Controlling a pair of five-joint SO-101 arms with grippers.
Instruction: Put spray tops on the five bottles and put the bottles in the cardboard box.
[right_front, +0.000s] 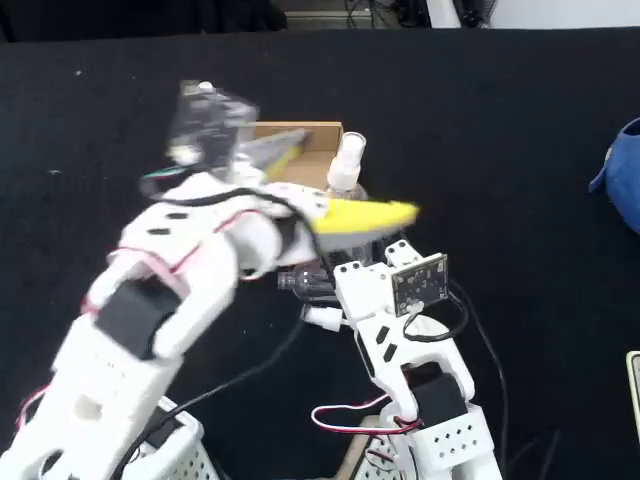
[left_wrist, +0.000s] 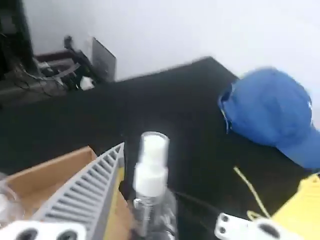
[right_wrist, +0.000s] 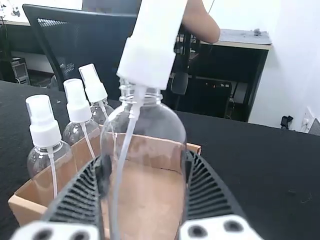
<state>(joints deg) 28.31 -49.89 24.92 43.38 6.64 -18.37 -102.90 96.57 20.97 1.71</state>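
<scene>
My right gripper (right_wrist: 145, 167) is shut on a clear bottle (right_wrist: 142, 145), held upright just in front of the cardboard box (right_wrist: 195, 148). A white spray top (right_wrist: 150, 45) sits tilted on the bottle's neck, with its tube inside the bottle. Three capped bottles (right_wrist: 45, 145) stand in the box. In the high view the same bottle (right_front: 347, 165) stands by the box (right_front: 305, 140). My left gripper (right_front: 350, 175) is open, with its grey and yellow fingers (right_front: 365, 215) on either side of it. In the left wrist view the spray top (left_wrist: 151, 167) stands between the spread fingers (left_wrist: 85, 195).
Another clear bottle (right_front: 300, 283) lies on the black table beside the right arm (right_front: 395, 310), with a small white part (right_front: 322, 318) next to it. A blue cap (right_front: 622, 180) lies at the far right. The white base of my left arm stands at the front left.
</scene>
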